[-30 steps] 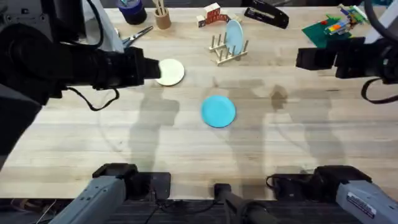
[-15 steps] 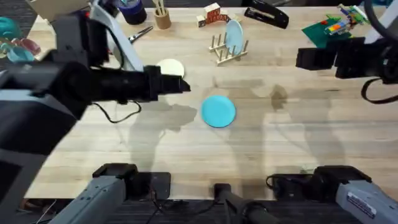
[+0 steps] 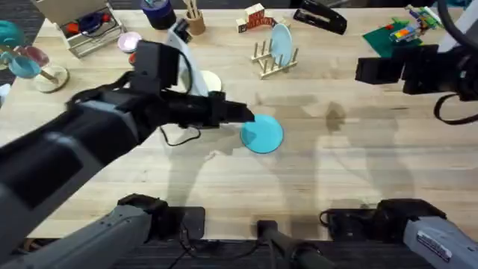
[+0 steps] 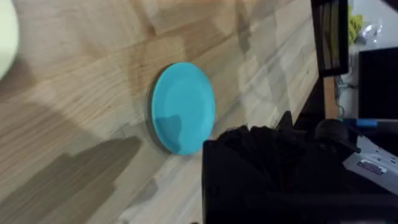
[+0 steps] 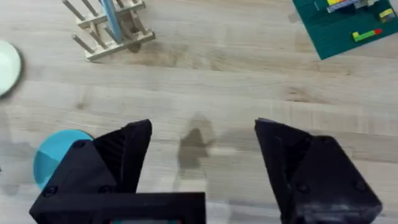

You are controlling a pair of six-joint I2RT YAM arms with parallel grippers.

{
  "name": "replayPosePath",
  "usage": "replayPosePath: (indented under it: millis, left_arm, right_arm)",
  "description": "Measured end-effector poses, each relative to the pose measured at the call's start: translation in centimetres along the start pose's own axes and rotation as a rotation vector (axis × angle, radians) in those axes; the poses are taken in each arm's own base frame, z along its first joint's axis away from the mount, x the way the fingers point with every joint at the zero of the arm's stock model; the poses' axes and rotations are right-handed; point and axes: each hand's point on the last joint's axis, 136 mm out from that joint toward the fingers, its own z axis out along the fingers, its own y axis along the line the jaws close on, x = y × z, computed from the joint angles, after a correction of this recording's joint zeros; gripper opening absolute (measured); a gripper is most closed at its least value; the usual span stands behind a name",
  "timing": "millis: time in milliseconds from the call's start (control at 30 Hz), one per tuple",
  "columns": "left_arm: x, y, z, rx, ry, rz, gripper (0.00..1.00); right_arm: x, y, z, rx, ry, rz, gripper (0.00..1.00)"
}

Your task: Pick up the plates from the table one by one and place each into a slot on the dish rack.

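Wooden table (image 3: 358, 172) lies bare around the turquoise plate (image 3: 262, 134). My left gripper (image 3: 243, 113) hovers at that plate's far-left edge; its fingers are shut. Cream plate (image 3: 211, 81) is mostly hidden behind the arm. Right gripper (image 5: 202, 155) gapes wide, holding nothing. Dish rack (image 3: 273, 58) stands beyond the turquoise plate.

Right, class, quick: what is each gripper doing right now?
Left gripper: at the turquoise plate's edge; closed.
Right gripper: open, holding nothing, above the table.
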Motion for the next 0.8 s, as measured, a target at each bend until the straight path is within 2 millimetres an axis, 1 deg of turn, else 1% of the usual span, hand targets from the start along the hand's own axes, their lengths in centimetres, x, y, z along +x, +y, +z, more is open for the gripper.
replayPosePath:
  millis: [167,467,633,800]
  left_arm:
    - [1.0,1.5,1.6,-0.011,0.069,-0.074,0.043]
    - [1.8,3.0,2.5,-0.024,0.116,-0.1,0.042]
    - [2.5,4.3,3.4,-0.033,0.153,-0.121,0.043]
    - [2.6,5.1,4.2,-0.019,0.17,-0.123,0.042]
  right_arm:
    - [0.0,0.0,0.0,0.0,0.0,0.0,0.996]
    - [0.0,0.0,0.0,0.0,0.0,0.0,0.996]
    - [0.0,0.0,0.0,0.0,0.0,0.0,0.996]
    - [0.0,0.0,0.0,0.0,0.0,0.0,0.995]
